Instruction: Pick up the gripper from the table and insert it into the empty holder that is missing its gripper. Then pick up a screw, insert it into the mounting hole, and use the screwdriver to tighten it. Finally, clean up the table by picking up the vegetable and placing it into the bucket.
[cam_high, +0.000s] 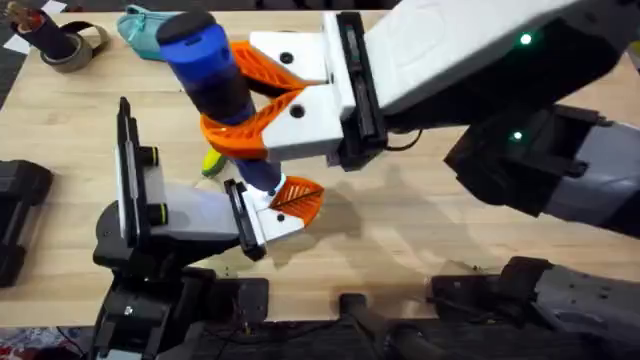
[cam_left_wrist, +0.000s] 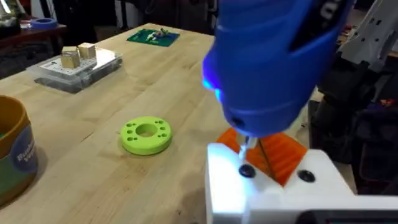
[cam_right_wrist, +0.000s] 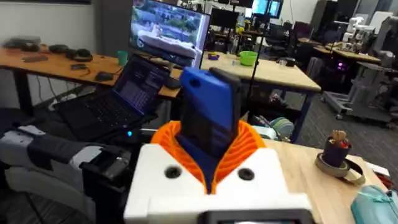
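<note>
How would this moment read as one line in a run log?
right end effector: grips screwdriver | tip: over left end effector's white mount | vegetable: on table

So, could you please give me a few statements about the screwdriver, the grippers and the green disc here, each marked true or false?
1. The right gripper is shut on the blue screwdriver. True.
2. The screwdriver lies flat on the table. False: it is held upright, its tip pointing down at a white part with dark holes.
3. A lime-green disc with a centre hole lies on the wooden table. True.
4. The screwdriver is red. False: it is bright blue.
5. The left gripper has black fingers. False: they are white with orange pads.
</note>
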